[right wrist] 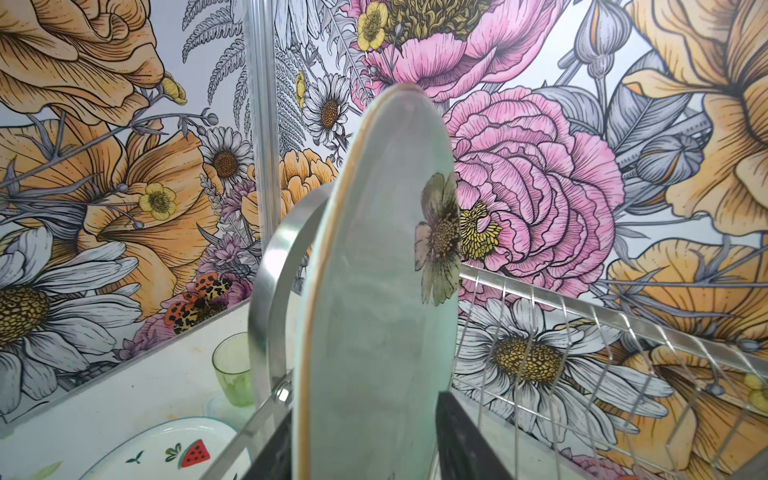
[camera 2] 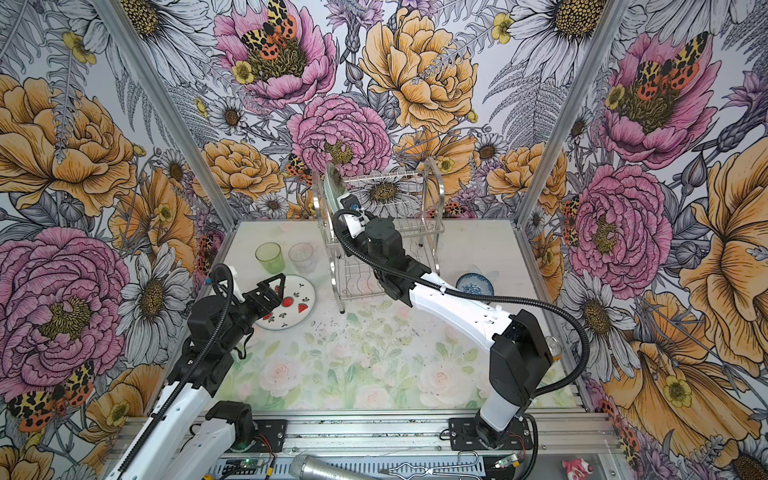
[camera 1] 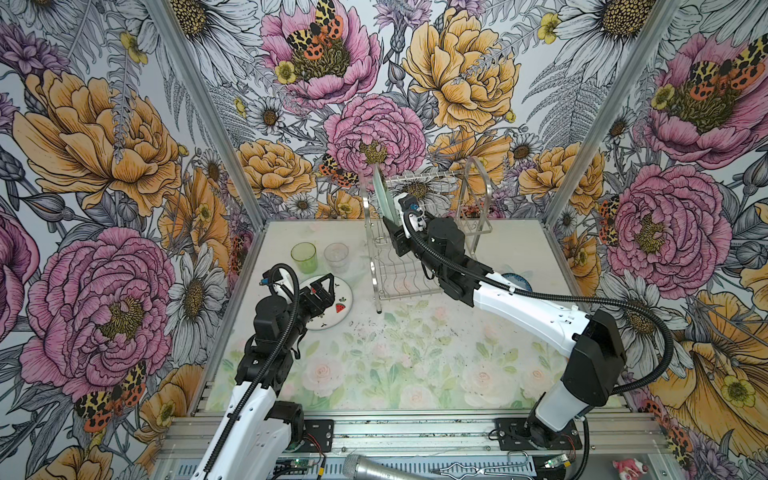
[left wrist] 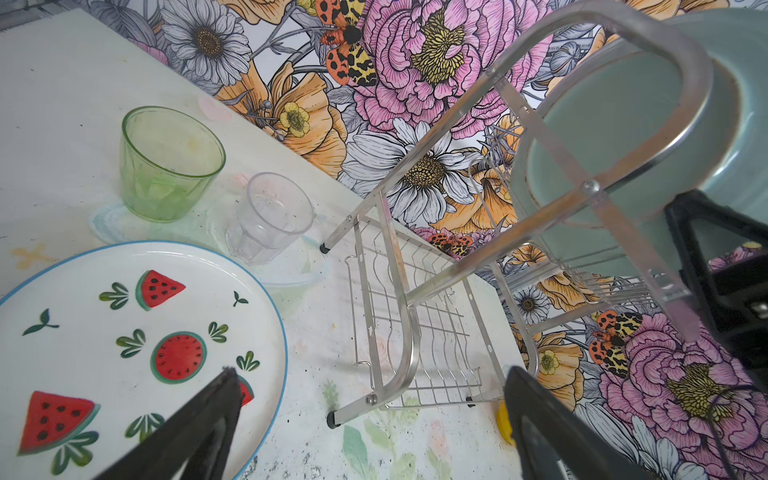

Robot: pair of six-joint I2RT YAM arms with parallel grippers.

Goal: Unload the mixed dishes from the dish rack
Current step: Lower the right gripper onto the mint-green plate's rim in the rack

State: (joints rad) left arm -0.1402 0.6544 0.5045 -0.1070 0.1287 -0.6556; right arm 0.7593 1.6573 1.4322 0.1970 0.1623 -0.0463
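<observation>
Straddling the near rim of the pale green plate (right wrist: 374,311), the right pincer (right wrist: 363,411) has one jaw at each face of the plate, both close against its surface. The right wrist view does not show whether the jaws press on the plate or stand slightly off it. Nothing else lies between them.

The plate stands upright on its edge at the left end of the upper tier of the dish rack (left wrist: 409,353), just inside the left arched frame. Its faces point left and right, and its disc runs from near to far. The pincer meets it from the near side, low on the rim, so most of the plate rises above the jaws.

Judgement: the coming move turns on this alignment. A lift along the plane of the disc, upward and toward the near side, should clear the wires and the frame. A sideways pull would likely press a face against the frame.

The right arm is the one at the plate. The left pincer (camera 1: 328,289) is well apart from the rack, at the left of the worktop (camera 1: 415,353). Its jaws are spread wide and hold nothing, and it hovers over the watermelon plate (camera 2: 297,309).

Count in view:
- Plates: two, one in the rack and one flat on the worktop.
- Tumblers: two, the green tumbler (camera 1: 304,257) and the clear tumbler (camera 1: 336,257), side by side at far left.
- Bowls: one, the blue-and-white bowl (camera 2: 474,286), on the worktop right of the rack.
- Racks: one, with two tiers.

The green plate is the only dish seen in the rack.
</observation>
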